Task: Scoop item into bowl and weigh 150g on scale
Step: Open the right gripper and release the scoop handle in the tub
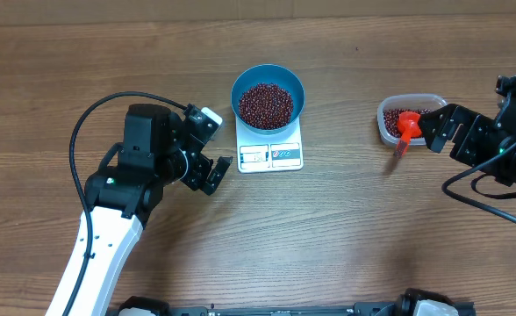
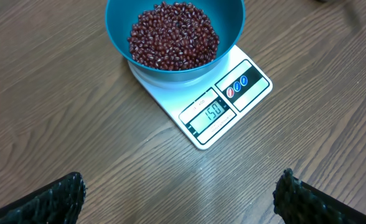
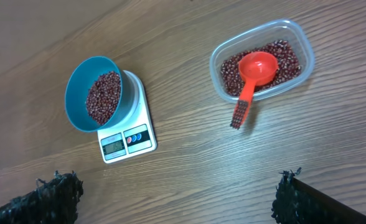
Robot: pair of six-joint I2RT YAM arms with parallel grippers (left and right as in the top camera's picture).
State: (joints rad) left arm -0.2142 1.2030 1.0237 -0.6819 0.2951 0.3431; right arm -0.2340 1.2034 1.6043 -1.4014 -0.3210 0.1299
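Black fingers (image 2: 58,199) of your left gripper (image 2: 180,202) sat wide apart at the bottom of the left wrist view, holding nothing. Up top, the teal bowl (image 2: 233,25) stood on the white scale (image 2: 170,99), heaped with beans (image 2: 173,36), and the display (image 2: 213,112) read 150. Your right gripper (image 3: 177,199) was spread open and empty too. Upper right in its view, the orange scoop (image 3: 258,68) lay in the clear tub (image 3: 298,37) on more beans, handle poking over the rim.

Clear plastic tub (image 3: 307,48) on wooden table (image 3: 189,174); orange-red scoop (image 3: 258,68) inside, handle over rim.
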